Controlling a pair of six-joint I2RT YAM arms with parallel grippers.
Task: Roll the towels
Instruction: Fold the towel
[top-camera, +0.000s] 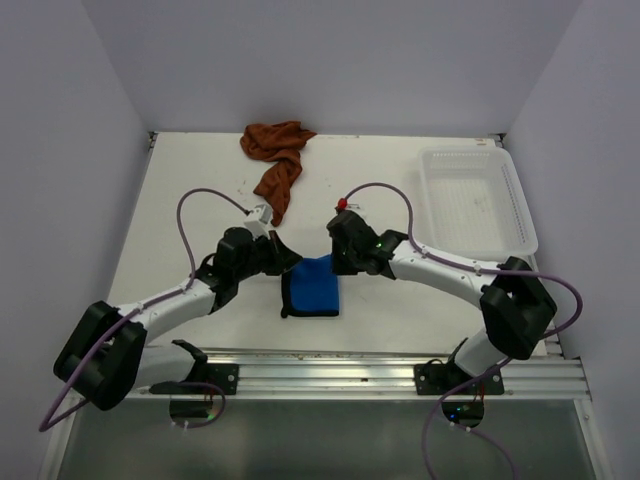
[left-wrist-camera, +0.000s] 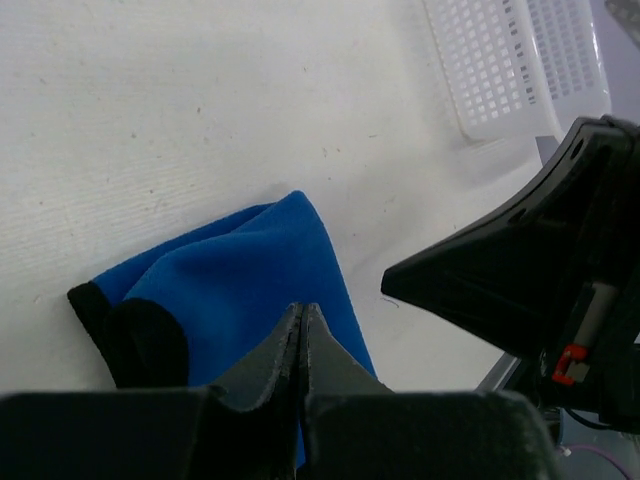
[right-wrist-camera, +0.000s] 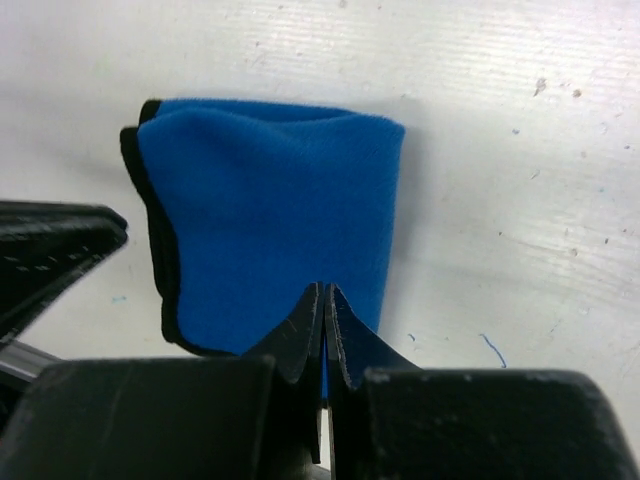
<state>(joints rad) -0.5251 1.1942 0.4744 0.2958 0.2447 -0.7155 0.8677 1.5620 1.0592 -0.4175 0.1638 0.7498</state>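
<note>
The bright blue towel lies folded with a black hem on the white table, between the two arms. My left gripper is at its far left corner, and my right gripper is at its far right corner. In the left wrist view the left gripper is shut, with nothing pinched between the fingers. In the right wrist view the right gripper is likewise shut above the blue towel. The rust-brown towel lies crumpled at the table's far edge.
A white mesh basket sits at the far right of the table, also seen as the basket in the left wrist view. The right arm's black body is close beside the left gripper. Walls enclose the table on three sides.
</note>
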